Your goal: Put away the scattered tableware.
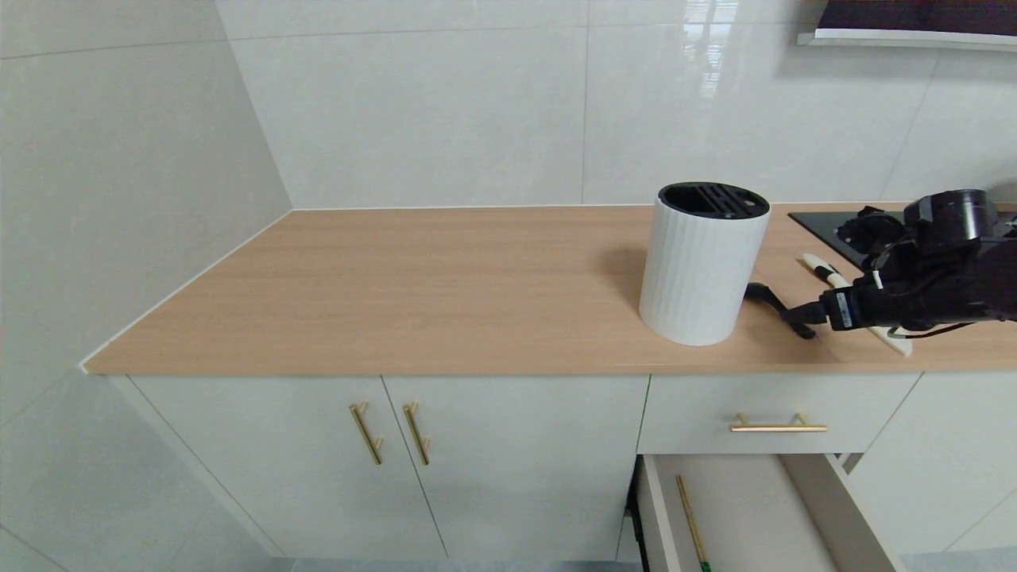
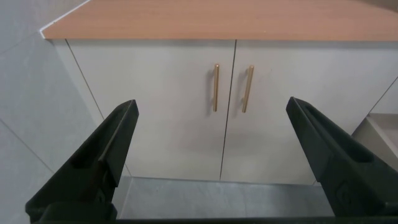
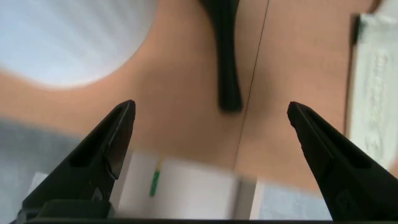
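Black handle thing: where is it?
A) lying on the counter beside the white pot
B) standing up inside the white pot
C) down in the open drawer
A: the handle lies flat on the counter beside the pot, not in it.

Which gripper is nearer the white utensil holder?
Right. The right gripper is over the counter just beside the white utensil holder; the left gripper is lower, facing the cabinet doors.
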{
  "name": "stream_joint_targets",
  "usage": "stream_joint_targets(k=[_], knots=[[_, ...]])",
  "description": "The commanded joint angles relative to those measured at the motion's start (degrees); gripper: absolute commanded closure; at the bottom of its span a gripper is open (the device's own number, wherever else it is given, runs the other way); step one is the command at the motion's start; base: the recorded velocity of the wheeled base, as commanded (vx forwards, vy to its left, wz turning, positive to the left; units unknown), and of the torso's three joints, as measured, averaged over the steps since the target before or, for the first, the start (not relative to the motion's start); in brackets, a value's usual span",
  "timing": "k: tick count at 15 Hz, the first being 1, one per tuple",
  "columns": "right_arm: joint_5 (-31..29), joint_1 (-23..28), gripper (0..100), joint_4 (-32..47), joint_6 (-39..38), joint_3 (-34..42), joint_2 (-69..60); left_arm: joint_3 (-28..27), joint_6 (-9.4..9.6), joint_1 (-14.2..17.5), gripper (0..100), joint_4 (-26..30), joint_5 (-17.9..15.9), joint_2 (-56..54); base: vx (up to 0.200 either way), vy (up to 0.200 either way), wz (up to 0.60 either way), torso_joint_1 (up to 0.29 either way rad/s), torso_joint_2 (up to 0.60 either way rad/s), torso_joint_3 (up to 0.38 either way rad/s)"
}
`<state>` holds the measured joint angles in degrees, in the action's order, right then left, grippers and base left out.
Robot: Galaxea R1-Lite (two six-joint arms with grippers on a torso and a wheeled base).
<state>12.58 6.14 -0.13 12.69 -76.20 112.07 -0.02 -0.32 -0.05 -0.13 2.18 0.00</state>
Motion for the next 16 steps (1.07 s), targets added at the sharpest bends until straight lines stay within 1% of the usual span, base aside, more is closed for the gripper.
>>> stream_joint_targets(k=[1, 5, 9, 16], knots=[[0.1, 0.8, 0, -1.7, -0.2, -0.8, 3.8, 0.0, -0.03, 0.0, 0, 0.0, 0.0, 0.1, 0.000, 0.000, 0.00, 0.000, 0.00, 0.000], [0.2, 0.8, 0, -5.1, -0.8, -1.4, 7.4, 0.0, -0.03, 0.0, 0, 0.0, 0.0, 0.1, 0.000, 0.000, 0.00, 0.000, 0.00, 0.000], [0.1, -0.8, 0, -5.4, -1.6, -1.2, 7.6, 0.0, -0.03, 0.0, 0, 0.0, 0.0, 0.1, 0.000, 0.000, 0.00, 0.000, 0.00, 0.000], [0.0, -1.0, 0, -7.9, -2.0, -1.1, 9.0, 0.0, -0.03, 0.0, 0, 0.0, 0.0, 0.1, 0.000, 0.000, 0.00, 0.000, 0.00, 0.000]])
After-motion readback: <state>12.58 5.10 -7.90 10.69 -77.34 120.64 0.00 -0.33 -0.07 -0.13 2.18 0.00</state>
